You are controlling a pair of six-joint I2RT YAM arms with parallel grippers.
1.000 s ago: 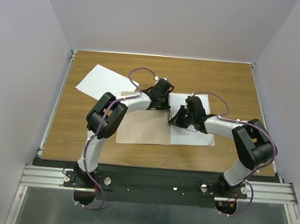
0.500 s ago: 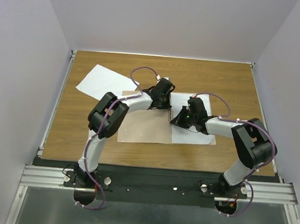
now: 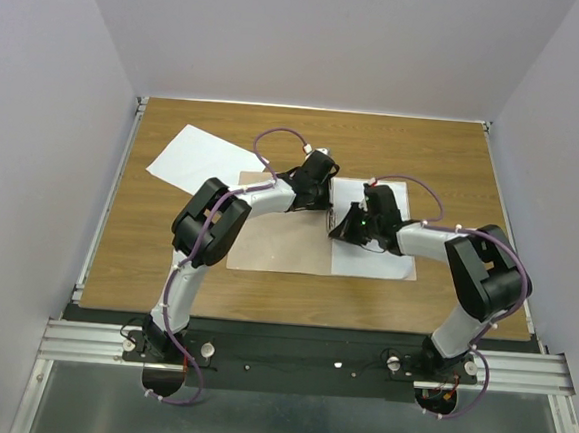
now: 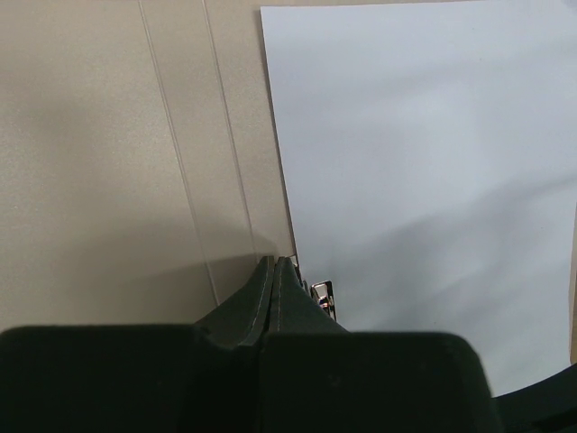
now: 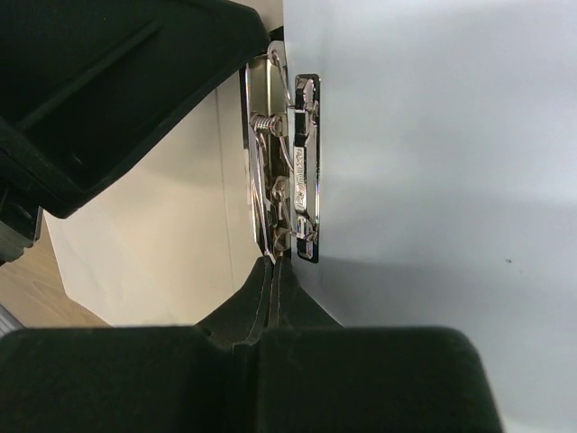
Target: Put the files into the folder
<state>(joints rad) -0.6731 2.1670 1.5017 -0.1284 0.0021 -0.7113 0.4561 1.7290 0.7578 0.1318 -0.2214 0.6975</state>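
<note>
The tan folder lies open on the table. One white file lies on its right half, against the spine; it also shows in the left wrist view and the right wrist view. The second file lies at the far left, partly under the folder. My left gripper is shut, tips down at the spine beside the metal clip. My right gripper is shut on the near end of the clip, pinching its thin lever.
The wooden table has metal rails along its left edge and its near edge. Grey walls stand at the back and on both sides. My two wrists sit close together over the folder's spine.
Both grippers have crept slightly toward the far side along the spine. The folder and the file on it have slid slightly the same way; the second file has stayed in place.
</note>
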